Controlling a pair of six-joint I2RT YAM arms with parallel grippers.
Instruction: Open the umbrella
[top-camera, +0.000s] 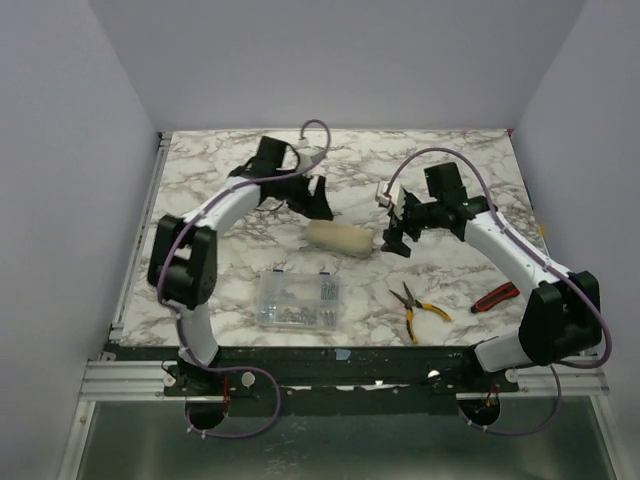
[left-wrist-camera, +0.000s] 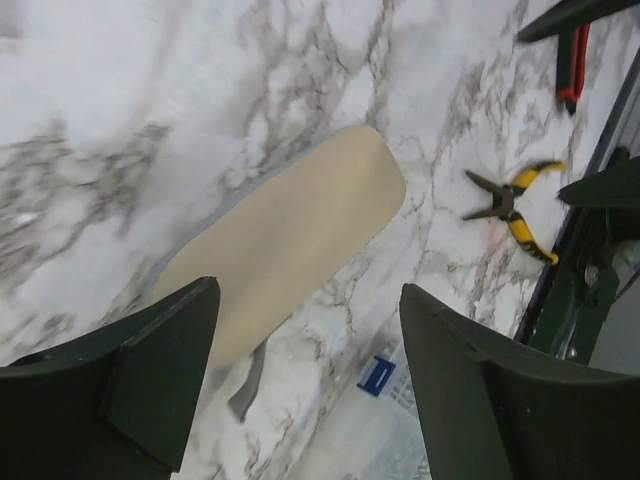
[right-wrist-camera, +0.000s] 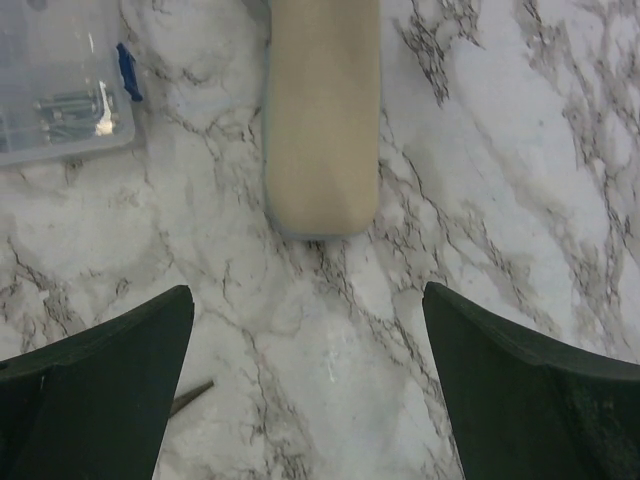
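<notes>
The umbrella (top-camera: 340, 239) lies bundled in its cream sleeve on the marble table, near the middle. It also shows in the left wrist view (left-wrist-camera: 285, 238) and the right wrist view (right-wrist-camera: 322, 115). My left gripper (top-camera: 318, 199) hangs open just above and behind the umbrella's left end; in its wrist view (left-wrist-camera: 310, 380) the sleeve's near end sits by the left finger. My right gripper (top-camera: 395, 238) is open and empty just to the right of the umbrella's right end; in its wrist view (right-wrist-camera: 310, 370) bare marble lies between the fingers.
A clear plastic box of screws (top-camera: 298, 300) sits in front of the umbrella. Yellow-handled pliers (top-camera: 418, 307) lie to the box's right, and a red-and-black tool (top-camera: 495, 296) lies further right. Walls enclose the table (top-camera: 200, 170) on three sides.
</notes>
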